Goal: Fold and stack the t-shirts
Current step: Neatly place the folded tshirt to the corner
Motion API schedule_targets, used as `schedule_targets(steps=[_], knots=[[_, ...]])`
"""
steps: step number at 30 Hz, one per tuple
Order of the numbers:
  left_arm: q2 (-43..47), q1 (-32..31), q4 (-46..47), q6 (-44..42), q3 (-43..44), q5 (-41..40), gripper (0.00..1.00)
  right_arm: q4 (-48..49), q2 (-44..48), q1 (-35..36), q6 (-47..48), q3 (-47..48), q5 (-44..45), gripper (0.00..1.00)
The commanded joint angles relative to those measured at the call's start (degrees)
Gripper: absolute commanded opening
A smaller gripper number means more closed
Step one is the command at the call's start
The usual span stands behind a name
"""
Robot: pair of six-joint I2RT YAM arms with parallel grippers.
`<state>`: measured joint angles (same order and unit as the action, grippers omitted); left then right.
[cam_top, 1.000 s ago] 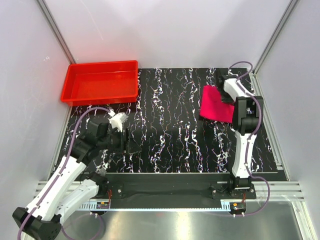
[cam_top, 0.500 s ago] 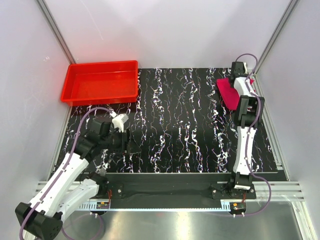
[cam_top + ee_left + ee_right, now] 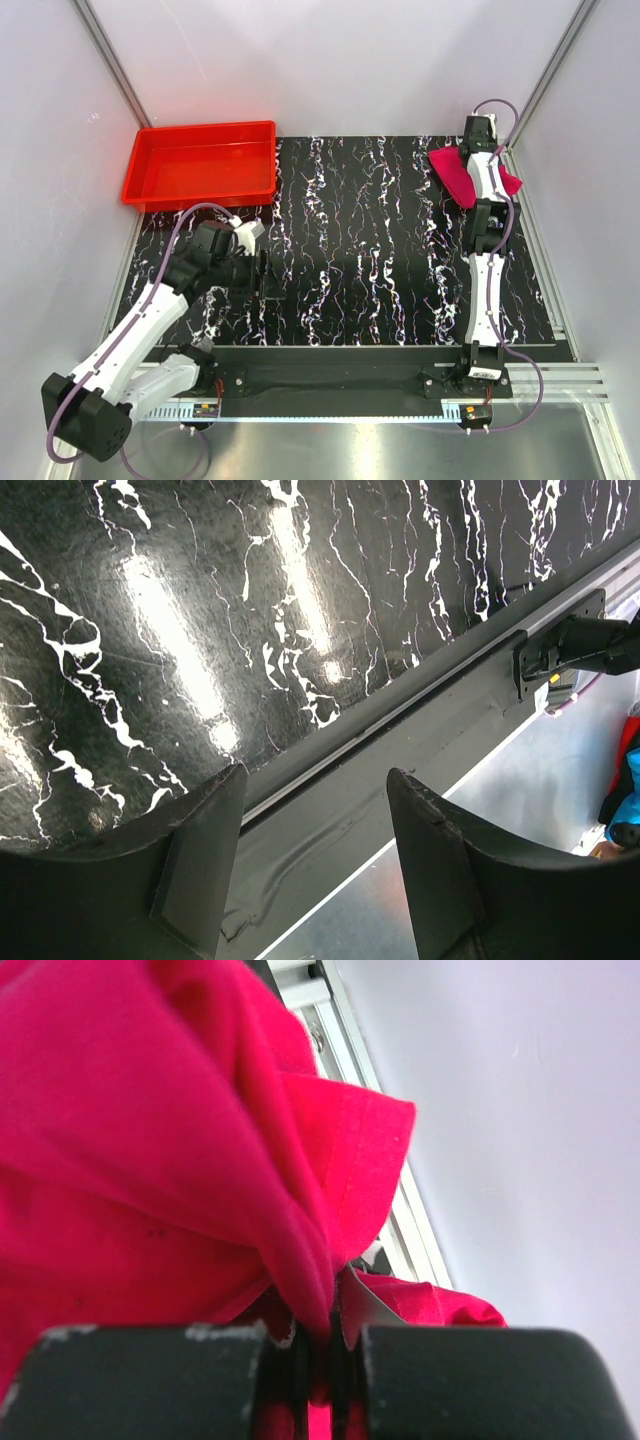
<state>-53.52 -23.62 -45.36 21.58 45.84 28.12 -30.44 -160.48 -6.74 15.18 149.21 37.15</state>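
The magenta t-shirt (image 3: 453, 176) hangs bunched at the far right of the black marbled table (image 3: 350, 250), draped on both sides of my right arm. My right gripper (image 3: 478, 150) is shut on a fold of this cloth. In the right wrist view the t-shirt (image 3: 150, 1160) fills most of the picture, and the right gripper (image 3: 318, 1335) pinches a ridge of it. Over the left part of the table my left gripper (image 3: 257, 268) hangs open and holds nothing. The left wrist view shows the left gripper (image 3: 315, 772) with only the table's near edge between its fingers.
A red plastic tray (image 3: 206, 127) stands at the table's back left corner. The white right wall (image 3: 520, 1110) and a metal frame rail (image 3: 525, 215) run close beside the right arm. A metal rail (image 3: 340, 365) borders the table's near edge.
My right arm has carried the t-shirt from the table's right side toward the far right corner, where it now hangs more bunched. My left arm has moved slightly down.
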Motion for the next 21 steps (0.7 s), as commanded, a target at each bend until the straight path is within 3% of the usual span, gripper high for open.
schedule_targets(steps=[1,6,11,21], knots=[[-0.8,0.41,3.35,0.03,2.23,1.15,0.63,-3.29,-0.97,0.24,-5.32,6.18,-2.17,0.0],[-1.41,0.76,3.79,0.48,2.67,1.59,0.63,-8.14,1.22,0.24,-10.51,4.52,-3.04,0.0],[-0.45,1.47,4.49,1.79,1.97,1.76,0.63,-17.02,2.89,-0.11,-22.19,3.38,-6.55,0.0],[1.57,2.08,4.23,3.2,-0.31,1.76,0.63,-15.01,0.26,-2.39,-32.38,6.27,-16.74,0.0]])
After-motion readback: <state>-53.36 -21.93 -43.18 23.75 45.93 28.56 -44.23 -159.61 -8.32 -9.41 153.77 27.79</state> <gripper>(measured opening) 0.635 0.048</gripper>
